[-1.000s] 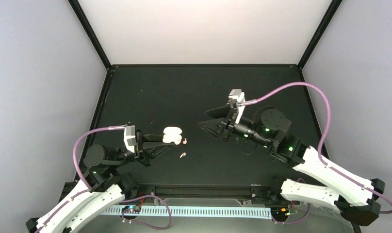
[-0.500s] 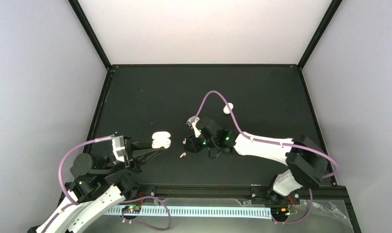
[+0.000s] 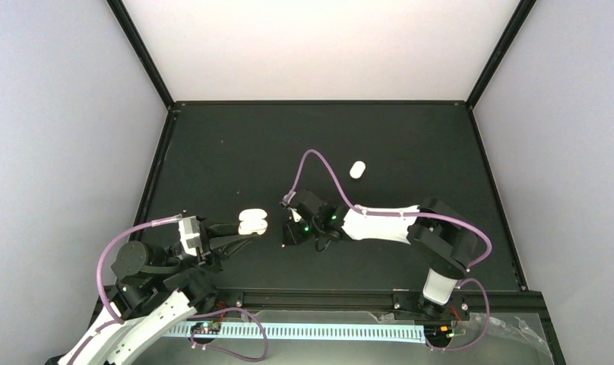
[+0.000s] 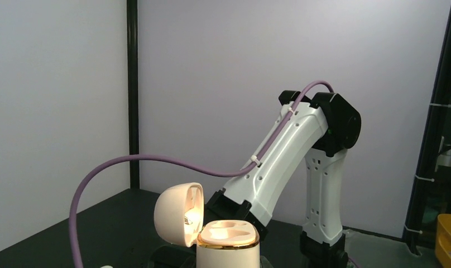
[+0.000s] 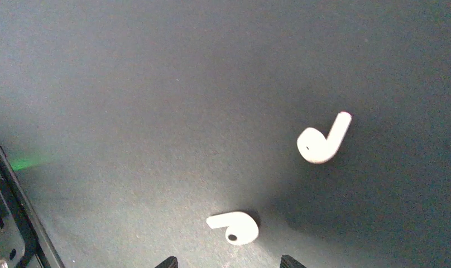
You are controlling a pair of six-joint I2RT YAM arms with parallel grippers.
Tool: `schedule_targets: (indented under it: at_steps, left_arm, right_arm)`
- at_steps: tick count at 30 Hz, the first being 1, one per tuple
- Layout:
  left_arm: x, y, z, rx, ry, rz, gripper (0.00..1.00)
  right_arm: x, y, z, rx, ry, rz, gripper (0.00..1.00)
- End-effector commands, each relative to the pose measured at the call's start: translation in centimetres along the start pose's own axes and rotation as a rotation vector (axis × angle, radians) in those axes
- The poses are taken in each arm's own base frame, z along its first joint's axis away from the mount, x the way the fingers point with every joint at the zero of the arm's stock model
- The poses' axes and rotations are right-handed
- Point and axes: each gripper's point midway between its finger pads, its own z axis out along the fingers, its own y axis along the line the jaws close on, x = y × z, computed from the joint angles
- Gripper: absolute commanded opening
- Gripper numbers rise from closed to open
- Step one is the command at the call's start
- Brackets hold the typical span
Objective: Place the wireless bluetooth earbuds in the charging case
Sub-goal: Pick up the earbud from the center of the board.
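My left gripper (image 3: pixel 243 228) is shut on the charging case (image 3: pixel 252 222), a cream-white clamshell. In the left wrist view the case base (image 4: pixel 228 248) stands upright with its lid (image 4: pixel 173 215) swung open to the left and two empty sockets showing. My right gripper (image 3: pixel 291 233) is low over the mat just right of the case. In the right wrist view it is open (image 5: pixel 229 262), its two dark fingertips (image 5: pixel 167 262) astride one earbud (image 5: pixel 234 228) on the mat. A second earbud (image 5: pixel 322 143) lies beyond, to the right. In the top view the right gripper hides both earbuds.
A plain white pill-shaped capsule (image 3: pixel 356 169) lies on the black mat behind the right arm. The right arm's white link (image 4: pixel 290 162) and purple cable fill the space behind the case. The black frame rail (image 3: pixel 319 293) runs along the near edge.
My right arm swung from the back right down to the mat's centre, over the earbuds. My left gripper drew the open case a little left and nearer.
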Motion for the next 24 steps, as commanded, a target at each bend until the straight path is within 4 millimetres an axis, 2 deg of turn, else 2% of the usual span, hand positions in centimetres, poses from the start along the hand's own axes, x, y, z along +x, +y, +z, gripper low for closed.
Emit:
schedule_targets:
  at_steps: [1,11,19,24]
  left_arm:
    - [0.2,0.2,-0.4,-0.021,0.004,0.01,0.01]
    - [0.5,0.3,-0.7,-0.034,0.011,0.005,0.02]
    - [0.6,0.4,-0.7,-0.038,0.013,0.005,0.02]
    - [0.8,0.5,-0.7,-0.04,0.018,0.004,0.02]
  right_arm:
    - [-1.2,0.6,0.8,0.029,-0.012,0.007,0.46]
    - [-1.0,-1.1,2.1,0.129,0.011,0.021,0.4]
    - [-0.7,-0.4,2.7,0.117,0.03,0.006,0.39]
    - [-0.5,-0.6,3.1,0.126,0.04,0.004,0.35]
